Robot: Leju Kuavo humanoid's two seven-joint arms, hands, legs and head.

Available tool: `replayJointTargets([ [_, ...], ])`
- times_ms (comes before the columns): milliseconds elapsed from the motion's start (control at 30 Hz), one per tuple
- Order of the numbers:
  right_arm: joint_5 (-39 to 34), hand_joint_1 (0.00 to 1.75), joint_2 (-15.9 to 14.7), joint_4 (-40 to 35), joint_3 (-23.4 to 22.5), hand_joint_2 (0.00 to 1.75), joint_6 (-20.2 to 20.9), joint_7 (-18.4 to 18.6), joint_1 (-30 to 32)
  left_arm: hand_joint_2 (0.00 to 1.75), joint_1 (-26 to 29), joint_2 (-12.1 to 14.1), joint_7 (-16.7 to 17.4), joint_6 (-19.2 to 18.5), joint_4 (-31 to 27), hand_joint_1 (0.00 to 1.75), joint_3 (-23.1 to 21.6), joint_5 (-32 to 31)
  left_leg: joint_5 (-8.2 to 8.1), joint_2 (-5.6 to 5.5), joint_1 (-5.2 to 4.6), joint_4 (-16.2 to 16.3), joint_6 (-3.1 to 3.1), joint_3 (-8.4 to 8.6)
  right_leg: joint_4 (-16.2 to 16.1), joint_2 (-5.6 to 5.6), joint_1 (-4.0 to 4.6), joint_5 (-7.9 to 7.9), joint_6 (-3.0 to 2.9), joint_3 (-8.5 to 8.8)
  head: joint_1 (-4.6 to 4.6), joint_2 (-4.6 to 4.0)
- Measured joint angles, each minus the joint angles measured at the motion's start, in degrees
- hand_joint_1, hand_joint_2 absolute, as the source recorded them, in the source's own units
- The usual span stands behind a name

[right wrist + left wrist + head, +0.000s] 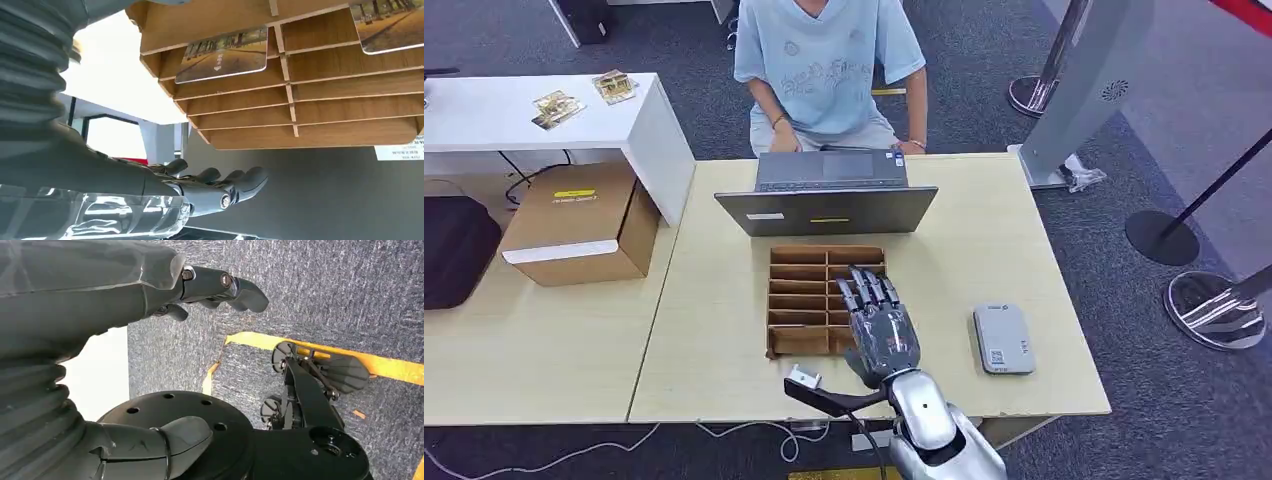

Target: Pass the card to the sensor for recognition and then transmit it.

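A wooden card rack (799,297) with several slots lies in the middle of the light table (714,300). My right hand (879,325) hovers over the rack's right column, fingers stretched forward and apart, holding nothing. In the right wrist view two picture cards (225,54) (390,25) stand in the rack's slots (310,100), beyond my fingers (220,187). The grey flat sensor (1003,338) lies on the table to the right of the hand. My left hand (150,295) hangs over the carpet floor with its fingers (220,287) loosely extended and nothing in them.
An open laptop (829,205) stands just behind the rack, with a person (829,70) seated at it. A small white camera sits on my right wrist's black bracket, above the table's front edge. A cardboard box (579,220) and a white desk (534,115) are on the left, stanchion bases (1214,305) on the right.
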Motion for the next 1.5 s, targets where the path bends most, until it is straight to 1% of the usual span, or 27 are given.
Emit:
replayJointTargets([
  [733,-0.99,0.00,0.00,2.23,0.00,1.75,0.48,0.02,0.08,1.75,0.11,0.22,0.00,-0.07,0.00,0.00,0.00,-0.04,0.00,0.00,0.00,0.00,0.00,-0.01,0.00,0.00,0.00,0.00,0.00,0.01,0.00,0.02],
  [767,-1.01,0.03,0.00,2.30,0.00,1.75,0.52,0.02,0.01,1.75,0.11,0.22,0.00,-0.07,0.00,0.00,0.02,-0.02,0.00,0.00,0.00,0.00,0.00,0.00,0.00,0.00,0.00,0.00,0.00,0.01,0.00,0.00],
  [800,-1.05,0.14,0.00,2.36,0.00,1.75,0.61,0.02,-0.06,1.75,0.10,0.22,0.00,-0.07,0.00,0.00,0.02,0.07,0.00,0.00,0.00,0.00,0.00,0.00,0.00,0.00,0.00,0.00,0.00,0.01,0.00,0.00],
  [833,-1.12,0.14,0.02,2.43,0.00,1.75,0.72,0.02,-0.09,1.75,0.11,0.20,0.00,-0.07,0.00,0.00,0.02,0.13,0.00,0.00,0.00,0.00,0.00,-0.01,0.00,0.00,0.00,0.00,0.00,0.01,0.00,0.00],
  [867,-1.12,0.24,0.02,2.45,0.00,1.75,0.81,0.02,-0.10,1.75,0.11,0.20,0.00,-0.07,0.00,0.00,0.04,0.13,0.00,0.00,0.00,0.00,0.00,-0.01,0.00,0.00,0.00,0.00,0.00,0.01,0.00,0.00],
  [900,-1.12,0.28,0.02,2.49,0.00,1.75,0.85,0.02,-0.11,1.75,0.11,0.20,0.00,-0.04,0.00,0.00,0.04,0.13,0.00,0.00,0.00,0.00,0.00,-0.01,0.00,0.00,0.00,0.00,0.00,0.01,0.00,0.00],
  [967,-1.12,0.26,0.02,2.56,0.00,1.75,0.87,0.02,-0.11,1.75,0.11,0.20,0.00,-0.04,0.00,0.00,0.07,0.13,0.00,0.00,0.00,0.00,0.00,-0.01,0.00,0.00,0.00,0.00,0.00,0.01,0.00,0.00],
  [1033,-1.12,0.14,0.02,2.58,0.00,1.75,0.94,0.02,-0.12,1.75,0.11,0.20,0.00,-0.04,0.00,0.00,0.07,0.15,0.00,0.00,0.00,0.00,0.00,0.00,0.00,0.00,0.00,0.00,0.00,0.01,0.00,0.00],
  [1067,-1.12,0.12,0.02,2.60,0.00,1.75,0.96,0.02,-0.12,1.75,0.11,0.20,0.00,-0.04,0.00,0.00,0.09,0.15,0.00,0.00,0.00,0.00,0.00,-0.01,0.00,0.00,0.00,0.00,0.00,0.01,0.00,0.00],
  [1233,-1.12,0.10,0.02,2.69,0.00,1.75,0.96,0.02,-0.17,1.75,0.11,0.20,0.00,-0.02,0.00,0.00,0.18,0.22,0.00,0.00,0.00,0.00,0.00,-0.01,0.00,0.00,0.00,0.00,0.00,0.01,0.00,0.00],
  [1500,-1.18,0.24,0.02,2.69,0.00,1.75,1.05,0.02,-0.20,1.75,0.11,0.20,0.00,-0.04,0.00,0.00,0.35,0.39,0.00,0.00,0.00,0.00,0.00,0.00,0.00,0.00,0.00,0.00,0.00,0.01,0.00,0.00],
])
